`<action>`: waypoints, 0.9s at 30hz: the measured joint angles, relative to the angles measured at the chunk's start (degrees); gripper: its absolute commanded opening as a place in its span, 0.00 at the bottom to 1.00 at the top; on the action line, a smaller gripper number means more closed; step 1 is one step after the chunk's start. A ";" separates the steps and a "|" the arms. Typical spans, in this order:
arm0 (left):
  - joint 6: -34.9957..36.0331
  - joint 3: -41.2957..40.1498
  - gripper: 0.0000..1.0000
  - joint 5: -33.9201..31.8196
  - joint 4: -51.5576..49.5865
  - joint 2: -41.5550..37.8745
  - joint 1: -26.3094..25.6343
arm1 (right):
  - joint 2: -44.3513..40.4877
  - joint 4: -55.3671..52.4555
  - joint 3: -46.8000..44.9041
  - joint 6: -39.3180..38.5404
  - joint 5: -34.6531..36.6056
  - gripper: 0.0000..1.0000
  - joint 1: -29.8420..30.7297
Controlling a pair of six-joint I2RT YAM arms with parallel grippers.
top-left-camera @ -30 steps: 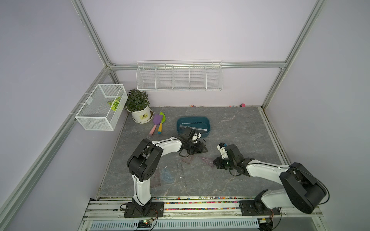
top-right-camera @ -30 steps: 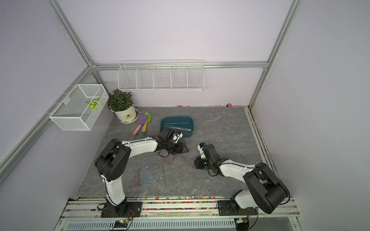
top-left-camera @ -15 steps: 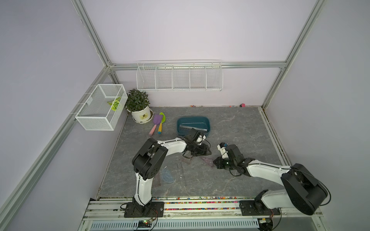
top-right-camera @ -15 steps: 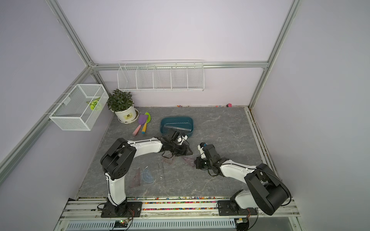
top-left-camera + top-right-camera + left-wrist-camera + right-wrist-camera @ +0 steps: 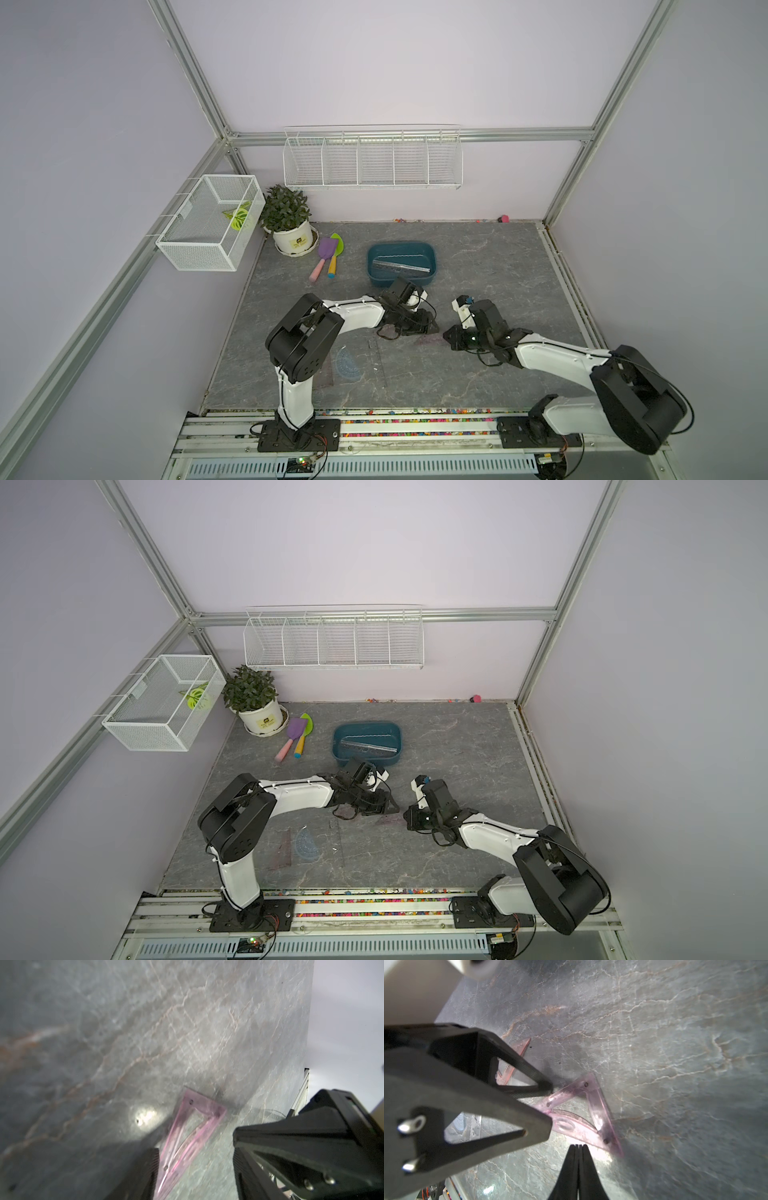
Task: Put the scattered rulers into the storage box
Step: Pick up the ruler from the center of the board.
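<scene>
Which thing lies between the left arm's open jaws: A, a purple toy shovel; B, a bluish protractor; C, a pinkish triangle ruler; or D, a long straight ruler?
C: the left wrist view shows the pinkish triangle ruler flat on the table between the left arm's jaws.

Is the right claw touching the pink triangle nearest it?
Cannot tell. The right wrist view shows the right gripper at the edge of the pink see-through plastic triangle, contact unclear.
</scene>
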 measured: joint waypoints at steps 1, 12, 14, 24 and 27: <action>0.00 -0.15 0.63 -0.13 -0.07 -0.11 -0.04 | 0.00 0.00 0.00 -0.02 0.00 0.09 0.00; 0.11 -0.13 0.63 -1.88 -1.14 -0.66 -0.24 | 2.78 -0.37 2.60 -2.47 -0.66 0.09 -0.63; 0.20 -0.13 0.63 -2.40 -1.55 -0.87 -0.24 | 3.89 -0.35 3.41 -2.99 -0.98 0.09 -1.01; 0.46 -0.13 0.63 -4.63 -3.74 -1.81 -0.17 | 8.81 -0.22 6.03 -4.63 -1.79 0.09 -1.79; 0.50 -0.15 0.63 -4.81 -3.78 -1.84 -0.17 | 9.55 -0.17 6.69 -4.94 -1.95 0.08 -1.97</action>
